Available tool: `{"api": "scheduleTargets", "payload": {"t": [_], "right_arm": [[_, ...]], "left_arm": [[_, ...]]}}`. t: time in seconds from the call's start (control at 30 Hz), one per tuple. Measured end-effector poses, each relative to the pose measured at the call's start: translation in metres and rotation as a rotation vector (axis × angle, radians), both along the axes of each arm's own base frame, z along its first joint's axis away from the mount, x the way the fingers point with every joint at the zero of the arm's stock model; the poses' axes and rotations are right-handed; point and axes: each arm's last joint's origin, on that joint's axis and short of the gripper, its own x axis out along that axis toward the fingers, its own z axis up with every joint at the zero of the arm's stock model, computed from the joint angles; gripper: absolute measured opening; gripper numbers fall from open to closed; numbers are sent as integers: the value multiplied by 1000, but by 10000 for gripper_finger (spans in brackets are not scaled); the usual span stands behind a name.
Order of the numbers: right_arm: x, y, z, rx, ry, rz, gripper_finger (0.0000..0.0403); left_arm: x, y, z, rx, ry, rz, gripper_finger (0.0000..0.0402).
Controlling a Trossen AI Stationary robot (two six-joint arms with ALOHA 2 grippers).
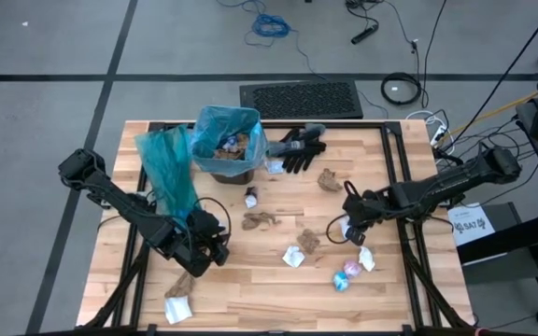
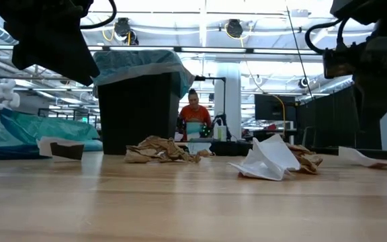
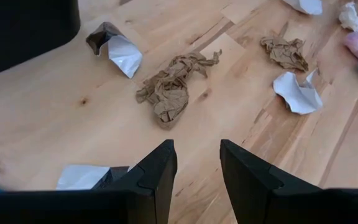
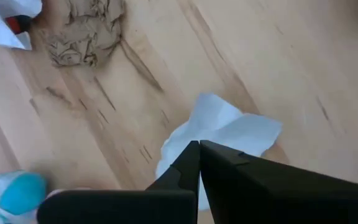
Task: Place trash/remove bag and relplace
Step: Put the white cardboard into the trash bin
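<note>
The right gripper (image 4: pixel 199 155) hangs over the right middle of the wooden surface (image 1: pixel 250 271), its fingers pressed together with a white paper scrap (image 4: pixel 229 134) directly beneath the tips; whether any of that paper is pinched between them cannot be told. The left gripper (image 3: pixel 197 163) sits near the front left of the surface, its fingers partly apart with nothing between them, pointing toward a crumpled brown paper scrap (image 3: pixel 169 90) that lies apart from it. The trash is scattered across the surface: another brown scrap (image 1: pixel 328 178) lies near the black gloves (image 1: pixel 299 149), a white piece (image 1: pixel 292 257) and a brown piece (image 1: pixel 308 242) lie together at centre, and blue-pink wrappers (image 1: pixel 346 273) lie toward the front right. One white scrap (image 1: pixel 177 307) rests at the front left edge. A dark bin (image 1: pixel 227 168) lined with a teal bag (image 1: pixel 215 126) stands at the back of the surface and already holds some scraps, and a loose teal bag (image 1: pixel 168 168) lies just beside it on the left. In the low view a person (image 2: pixel 195 114) sits far behind the surface.
</note>
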Motion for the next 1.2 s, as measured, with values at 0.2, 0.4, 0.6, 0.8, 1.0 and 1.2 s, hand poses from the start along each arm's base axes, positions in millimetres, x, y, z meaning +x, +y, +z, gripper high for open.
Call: {"api": "scheduleTargets", "payload": {"t": [0.2,0.4,0.6,0.8,1.0,1.2], "right_arm": [[3,4,1,19,-34,-20,8],[14,6,-5,20,-50,-24,64],[18,7,-16,-6,13,-27,139],[24,7,-28,-65,54,-43,179],[30,9,-45,-94,128,-42,171],[34,10,-50,-106,141,-24,35]], "left_arm": [[0,0,0,3,2,-3,129],[0,0,0,4,2,-4,129],[0,0,0,3,2,-3,129],[0,0,0,4,2,-4,129],[0,0,0,4,2,-4,129],[0,0,0,4,2,-4,129]]}}
